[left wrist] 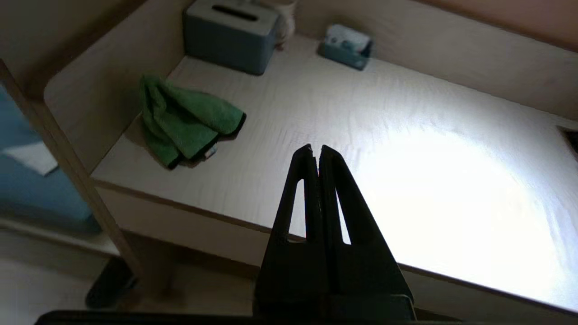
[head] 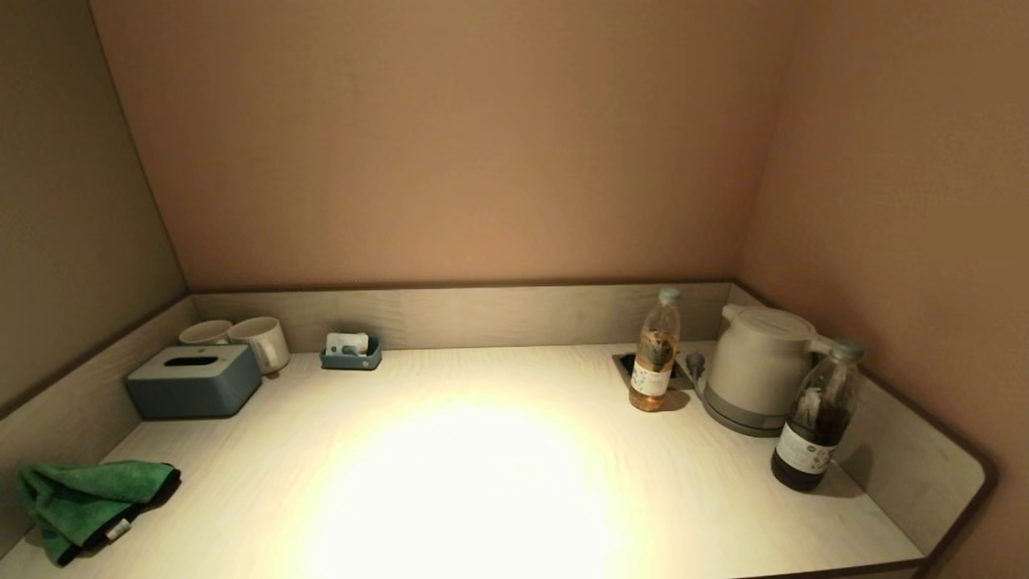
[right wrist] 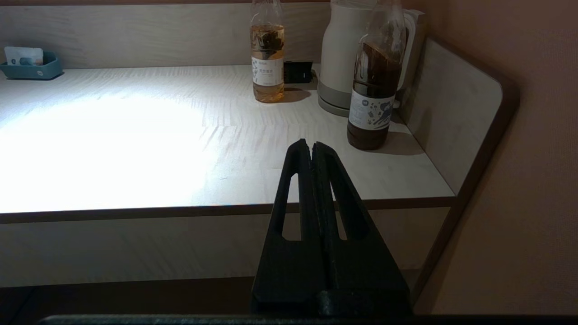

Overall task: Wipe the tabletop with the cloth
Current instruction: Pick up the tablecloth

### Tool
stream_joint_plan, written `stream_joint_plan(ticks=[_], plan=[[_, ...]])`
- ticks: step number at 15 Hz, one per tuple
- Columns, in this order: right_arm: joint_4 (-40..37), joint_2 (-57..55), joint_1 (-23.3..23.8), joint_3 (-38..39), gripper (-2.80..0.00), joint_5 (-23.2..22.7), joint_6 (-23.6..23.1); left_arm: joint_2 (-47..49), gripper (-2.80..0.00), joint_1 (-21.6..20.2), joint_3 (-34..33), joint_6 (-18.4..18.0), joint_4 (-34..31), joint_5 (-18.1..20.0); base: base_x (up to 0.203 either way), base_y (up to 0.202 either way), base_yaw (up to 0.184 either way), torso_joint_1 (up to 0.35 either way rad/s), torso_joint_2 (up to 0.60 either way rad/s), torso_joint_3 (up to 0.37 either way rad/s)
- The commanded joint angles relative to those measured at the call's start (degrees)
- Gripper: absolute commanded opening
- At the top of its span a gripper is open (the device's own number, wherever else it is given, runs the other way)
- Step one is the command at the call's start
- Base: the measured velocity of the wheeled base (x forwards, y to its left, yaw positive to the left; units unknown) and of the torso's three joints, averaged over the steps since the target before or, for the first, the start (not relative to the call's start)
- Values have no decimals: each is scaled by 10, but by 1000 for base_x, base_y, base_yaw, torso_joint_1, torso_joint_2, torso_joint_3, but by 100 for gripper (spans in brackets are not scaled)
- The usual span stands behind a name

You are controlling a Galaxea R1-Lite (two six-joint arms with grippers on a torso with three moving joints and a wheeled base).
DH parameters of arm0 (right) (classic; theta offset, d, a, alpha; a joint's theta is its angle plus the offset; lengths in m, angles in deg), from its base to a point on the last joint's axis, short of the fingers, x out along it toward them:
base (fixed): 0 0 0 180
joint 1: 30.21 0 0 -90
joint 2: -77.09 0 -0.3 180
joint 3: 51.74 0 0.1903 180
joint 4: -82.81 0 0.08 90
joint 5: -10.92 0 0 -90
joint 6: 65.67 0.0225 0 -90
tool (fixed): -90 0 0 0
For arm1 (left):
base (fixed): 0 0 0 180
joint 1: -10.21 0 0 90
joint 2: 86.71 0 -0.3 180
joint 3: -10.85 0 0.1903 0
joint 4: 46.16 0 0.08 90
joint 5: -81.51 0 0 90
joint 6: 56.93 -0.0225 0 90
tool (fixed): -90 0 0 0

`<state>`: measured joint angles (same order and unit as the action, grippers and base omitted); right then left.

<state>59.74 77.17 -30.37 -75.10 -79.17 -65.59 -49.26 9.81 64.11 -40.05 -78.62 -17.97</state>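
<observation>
A crumpled green cloth (head: 84,503) lies on the pale wooden tabletop (head: 482,466) at the near left corner, against the left side panel; it also shows in the left wrist view (left wrist: 185,119). My left gripper (left wrist: 316,149) is shut and empty, held off the table's front edge, apart from the cloth. My right gripper (right wrist: 311,144) is shut and empty, also in front of the table's front edge, near the right end. Neither arm shows in the head view.
A grey tissue box (head: 193,379), two white mugs (head: 259,342) and a small blue tray (head: 351,352) stand at the back left. A tea bottle (head: 655,362), a white kettle (head: 756,366) and a dark bottle (head: 816,418) stand at the right. Raised panels border three sides.
</observation>
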Motion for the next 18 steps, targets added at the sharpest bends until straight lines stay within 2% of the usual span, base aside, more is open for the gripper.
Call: stream_joint_plan(ticks=[1, 4, 8, 11, 15, 18], plan=[[0, -1, 0, 0, -280, 0, 0, 275, -280, -20, 71, 50, 0, -45, 0, 0, 0, 0, 0, 0], [0, -1, 0, 0, -280, -1, 0, 502, -280, -76, 162, 100, 2, -89, 0, 0, 0, 0, 0, 0], [0, -1, 0, 0, -280, -1, 0, 701, -280, -148, 271, 141, 3, -124, 0, 0, 0, 0, 0, 0], [0, -1, 0, 0, -280, -1, 0, 761, -280, -185, 300, 161, 4, -133, 0, 0, 0, 0, 0, 0], [0, -1, 0, 0, -280, 0, 0, 774, -280, -197, 299, 162, 4, -128, 0, 0, 0, 0, 0, 0], [0, -1, 0, 0, -280, 0, 0, 751, -280, -197, 298, 158, 2, -122, 0, 0, 0, 0, 0, 0]])
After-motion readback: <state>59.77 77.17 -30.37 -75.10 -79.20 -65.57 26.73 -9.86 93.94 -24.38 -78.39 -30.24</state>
